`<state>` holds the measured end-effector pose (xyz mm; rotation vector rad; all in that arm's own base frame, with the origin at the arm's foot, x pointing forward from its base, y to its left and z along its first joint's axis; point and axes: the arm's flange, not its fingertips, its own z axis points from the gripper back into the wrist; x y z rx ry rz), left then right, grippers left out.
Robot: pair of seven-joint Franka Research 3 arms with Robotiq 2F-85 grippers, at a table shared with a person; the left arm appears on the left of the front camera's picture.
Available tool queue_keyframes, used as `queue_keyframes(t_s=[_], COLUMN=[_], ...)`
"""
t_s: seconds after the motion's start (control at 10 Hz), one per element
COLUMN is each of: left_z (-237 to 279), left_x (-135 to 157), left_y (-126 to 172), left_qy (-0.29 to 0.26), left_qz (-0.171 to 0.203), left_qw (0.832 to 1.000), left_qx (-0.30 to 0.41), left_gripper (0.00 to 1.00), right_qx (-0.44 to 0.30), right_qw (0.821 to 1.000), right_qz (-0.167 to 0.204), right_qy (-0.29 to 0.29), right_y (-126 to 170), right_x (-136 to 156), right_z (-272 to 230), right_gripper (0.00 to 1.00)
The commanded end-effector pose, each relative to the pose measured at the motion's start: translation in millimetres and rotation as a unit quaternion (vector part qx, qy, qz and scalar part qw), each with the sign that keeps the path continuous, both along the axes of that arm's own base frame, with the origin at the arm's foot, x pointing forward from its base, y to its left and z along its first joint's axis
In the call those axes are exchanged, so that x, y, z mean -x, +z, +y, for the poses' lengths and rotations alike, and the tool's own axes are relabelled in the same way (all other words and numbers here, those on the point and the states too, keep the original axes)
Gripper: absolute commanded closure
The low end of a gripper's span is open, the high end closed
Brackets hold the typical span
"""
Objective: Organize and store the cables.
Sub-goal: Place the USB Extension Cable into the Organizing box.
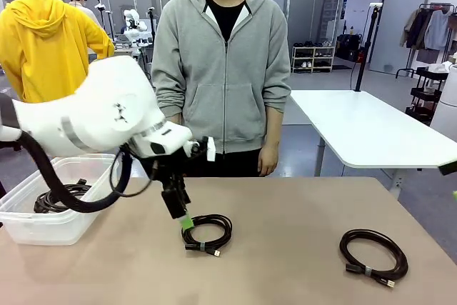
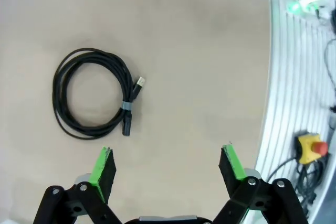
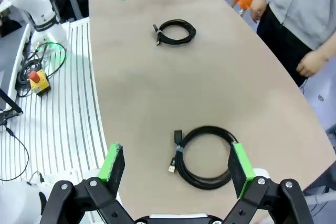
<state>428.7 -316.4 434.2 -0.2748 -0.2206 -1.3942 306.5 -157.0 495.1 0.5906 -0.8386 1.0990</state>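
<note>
Two coiled black cables lie on the tan table (image 1: 285,212). My left gripper (image 1: 184,219) hangs open well above the table, to one side of the nearer cable (image 1: 208,232). In the left wrist view that cable (image 2: 127,107), bound by a small tie, lies ahead and to the left of the open gripper (image 2: 168,169), apart from both pads. My right gripper (image 3: 176,163) is open high above the second cable (image 3: 179,150), which lies at the table's right (image 1: 373,255). More coiled cables (image 1: 57,196) rest in the clear bin (image 1: 43,230).
The bin stands at the table's left edge. A person in a grey hoodie (image 1: 221,69) stands at the far side with hands down (image 3: 310,64). A yellow box with a red stop button (image 2: 310,145) and loose wires sit on the ribbed surface beside the table.
</note>
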Motion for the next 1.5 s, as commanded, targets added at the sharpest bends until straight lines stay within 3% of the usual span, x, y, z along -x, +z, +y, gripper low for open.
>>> queue_keyframes(t_s=[0.0,0.3,0.4,0.9,1.4], left_z=[-29,-41,-34,-39,-47], left_x=[-19,-26,-15,-18,-35], left_y=[-21,-54,-46,-49,-94], left_qy=[0.026,0.037,0.021,0.025,-0.110], left_qz=[-0.006,0.001,0.001,-0.001,-0.032], left_qw=[0.999,0.999,1.000,0.999,0.992], left_qx=[-0.017,-0.032,-0.021,-0.022,-0.062], left_gripper=[0.00,0.00,0.00,0.00,0.00], right_qx=[-0.003,0.009,0.000,0.000,0.000], right_qw=[0.999,0.999,0.998,0.998,0.998], right_qz=[0.022,0.014,0.033,0.033,0.033], right_qy=[-0.038,-0.046,-0.050,-0.050,-0.050], right_y=[-18,-22,-25,-25,-25], right_x=[-3,3,7,7,7], right_z=[-23,-30,-36,-36,-36], right_gripper=[0.00,0.00,0.00,0.00,0.00])
